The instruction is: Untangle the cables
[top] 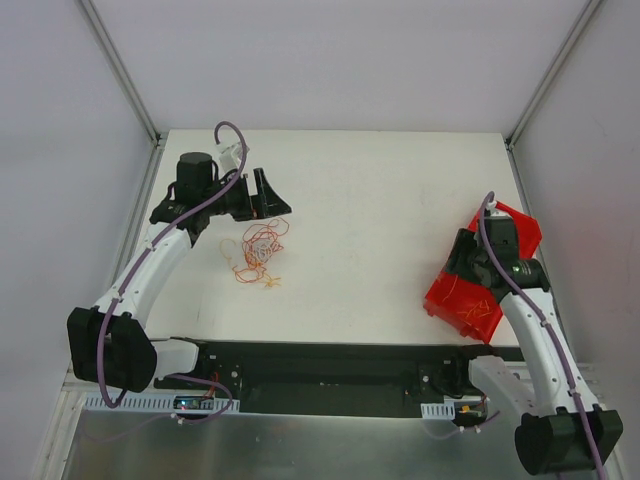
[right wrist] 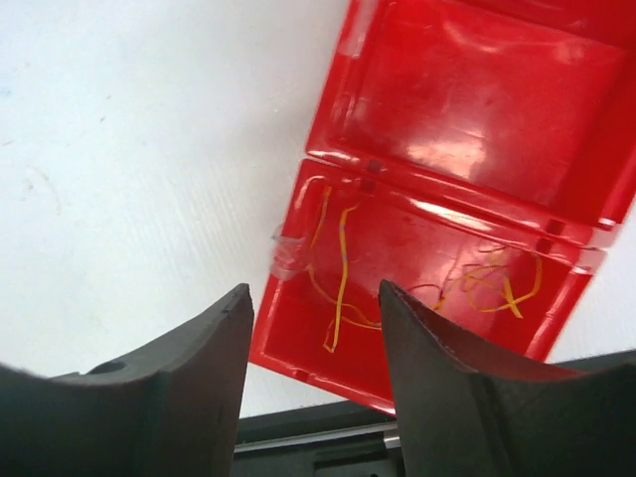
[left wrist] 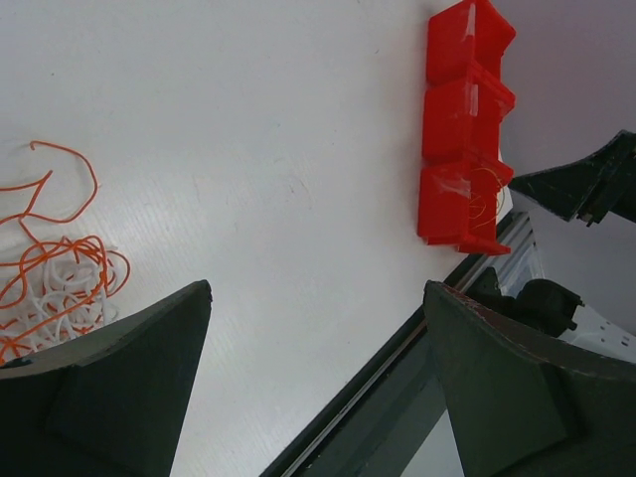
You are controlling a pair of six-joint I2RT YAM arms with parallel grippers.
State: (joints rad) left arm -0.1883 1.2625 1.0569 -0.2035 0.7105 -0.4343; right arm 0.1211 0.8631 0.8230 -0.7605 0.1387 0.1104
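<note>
cables (top: pixel 257 250) lie by the table's (top: pixel 400 200) left edge, just nearside of the open left claw (top: pixel 270 195); open right claw (right wrist: pixel 313 288) well apart.

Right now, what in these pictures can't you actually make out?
- Top view: the cable tangle is too small to count strands or follow crossings.
- Left wrist view: the picture's edge and a finger of the left hand cut off the tangle.
- Top view: the right arm covers much of the red tray.
- Right wrist view: the right hand hides the tray's near corners beside the yellow-orange strands.
</note>
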